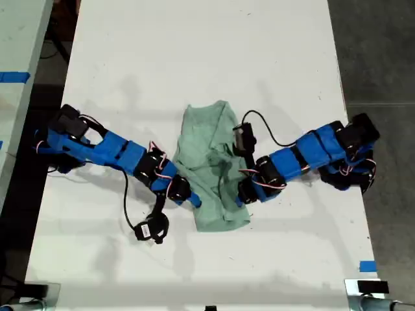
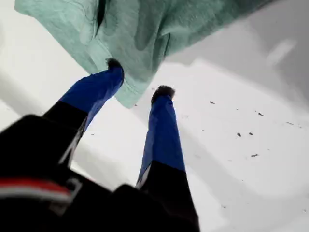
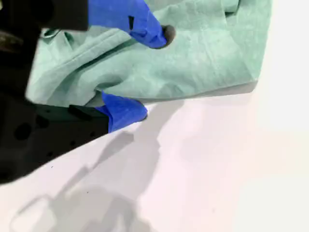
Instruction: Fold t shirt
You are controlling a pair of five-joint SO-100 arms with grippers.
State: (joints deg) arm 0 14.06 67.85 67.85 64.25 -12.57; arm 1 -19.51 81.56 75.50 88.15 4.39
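The pale mint-green t shirt (image 1: pixel 211 162) lies wrinkled and partly bunched at the middle of the white table (image 1: pixel 194 52). My first gripper (image 1: pixel 192 199) comes in from the exterior view's left. It is open at the shirt's lower corner (image 2: pixel 145 29), with one fingertip (image 2: pixel 115 65) touching the cloth. My second gripper (image 1: pixel 241 195) reaches in from the exterior view's right. It is open over the shirt's edge (image 3: pixel 203 58), with one finger (image 3: pixel 154 31) on top of the cloth and the other at the hem by the table.
A black cable (image 1: pixel 266 126) loops over the table near the shirt's collar end. Blue tape (image 1: pixel 367 265) marks the table edge at the exterior view's lower right. Another table (image 1: pixel 16 58) stands at the exterior view's left, and dark floor (image 1: pixel 382 58) lies at its right.
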